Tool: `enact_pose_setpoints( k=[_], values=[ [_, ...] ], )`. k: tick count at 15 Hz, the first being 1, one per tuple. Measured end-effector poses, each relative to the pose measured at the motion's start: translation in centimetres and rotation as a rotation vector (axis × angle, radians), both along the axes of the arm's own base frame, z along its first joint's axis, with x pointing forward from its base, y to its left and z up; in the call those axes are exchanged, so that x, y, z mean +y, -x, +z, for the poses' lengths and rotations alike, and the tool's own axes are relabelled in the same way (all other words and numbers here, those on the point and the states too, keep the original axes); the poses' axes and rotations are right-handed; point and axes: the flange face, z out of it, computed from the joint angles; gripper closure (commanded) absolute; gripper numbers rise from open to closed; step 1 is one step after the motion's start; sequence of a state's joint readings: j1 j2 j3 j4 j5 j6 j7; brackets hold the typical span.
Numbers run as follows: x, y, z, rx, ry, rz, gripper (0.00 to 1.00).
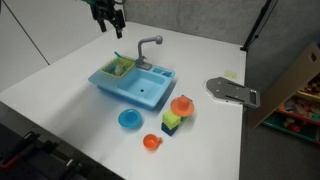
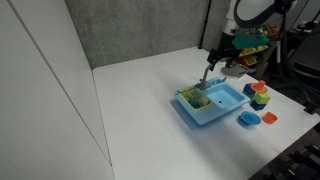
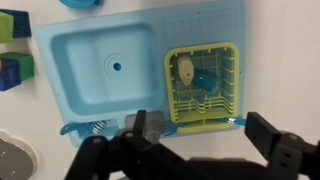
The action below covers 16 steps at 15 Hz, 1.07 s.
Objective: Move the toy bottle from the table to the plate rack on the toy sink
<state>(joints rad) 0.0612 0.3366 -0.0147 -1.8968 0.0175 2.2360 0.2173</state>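
Observation:
The toy bottle [image 3: 186, 68], tiny and pale beige, lies inside the yellow-green plate rack [image 3: 172, 85] next to a small blue piece [image 3: 204, 80]. The rack sits in the light blue toy sink [image 3: 90, 50] beside the basin. My gripper [image 3: 190, 152] is open and empty, held above the table just behind the rack and the grey faucet [image 3: 145, 125]. In both exterior views the gripper [image 1: 108, 15] [image 2: 222, 50] hangs well above the sink [image 1: 135, 88] [image 2: 215, 105] and rack [image 1: 120, 67] [image 2: 193, 97]. The white table [image 1: 60, 70] bears it all.
A round blue plate [image 1: 130, 119] [image 2: 249, 119], an orange cup [image 1: 151, 142] [image 2: 270, 117] and a stack of orange, green and blue toys [image 1: 177, 112] [image 2: 260, 95] stand beside the sink. A grey metal fitting [image 1: 232, 92] lies near the table's edge.

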Motion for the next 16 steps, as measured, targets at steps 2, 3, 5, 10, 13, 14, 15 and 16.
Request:
enact_pose_setpoints(
  k=[2, 3, 5, 10, 13, 14, 15, 16],
  values=[
    [-0.7, 1.4, 1.7, 0.020, 0.000, 0.003, 0.00],
    [-1.3, 2.1, 2.6, 0.028, 0.000, 0.005, 0.00],
    [-2.6, 3.7, 4.3, 0.036, 0.001, 0.003, 0.00],
    [-6.4, 7.9, 9.0, 0.048, 0.002, 0.022, 0.00],
    [-8.3, 10.3, 12.1, 0.054, -0.007, 0.049, 0.00],
    [-8.7, 11.0, 13.3, 0.055, -0.008, 0.055, 0.00],
    [-9.1, 11.7, 14.3, 0.057, -0.006, 0.060, 0.00],
    [-9.3, 12.5, 15.5, 0.060, -0.001, 0.065, 0.00]
  ],
)
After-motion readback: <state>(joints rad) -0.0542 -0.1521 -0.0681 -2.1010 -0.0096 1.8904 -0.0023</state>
